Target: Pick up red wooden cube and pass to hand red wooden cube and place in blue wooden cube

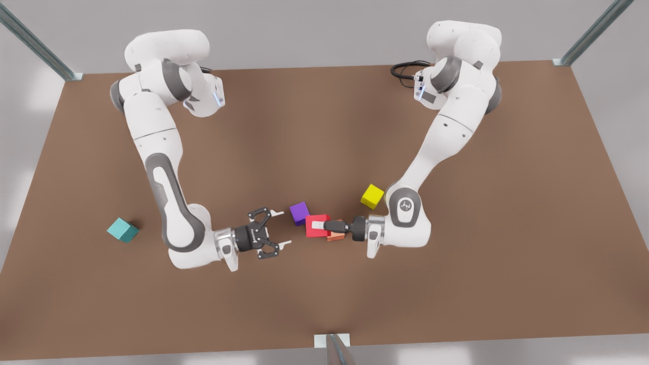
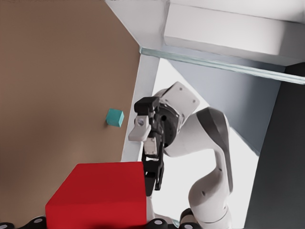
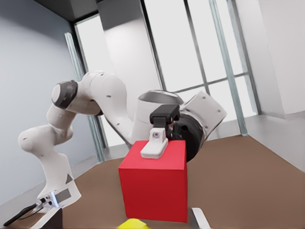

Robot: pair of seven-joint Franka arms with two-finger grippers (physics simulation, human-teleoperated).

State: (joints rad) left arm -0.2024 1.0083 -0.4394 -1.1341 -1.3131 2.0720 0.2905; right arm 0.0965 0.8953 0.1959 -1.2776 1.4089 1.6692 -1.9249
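Note:
The red wooden cube (image 1: 313, 223) (image 2: 100, 195) (image 3: 155, 186) hangs a little above the brown table, near its middle. My left gripper (image 1: 327, 225) (image 3: 159, 133), the slim two-finger one on the arm at the front view's right, is shut on it. The hand (image 1: 283, 228) (image 2: 147, 138) is my right gripper, a black claw on the arm at the front view's left. It faces the red cube from a short gap, open and holding nothing. The blue wooden cube (image 1: 122, 230) (image 2: 115, 117), teal, sits alone on the table far to the front view's left.
A purple cube (image 1: 299, 213) lies just behind the red one. A salmon-orange cube (image 1: 335, 236) lies under the left gripper. A yellow cube (image 1: 372, 196) (image 3: 131, 223) rests by the left arm's wrist. Metal posts stand at the table's (image 1: 456, 284) corners and front edge.

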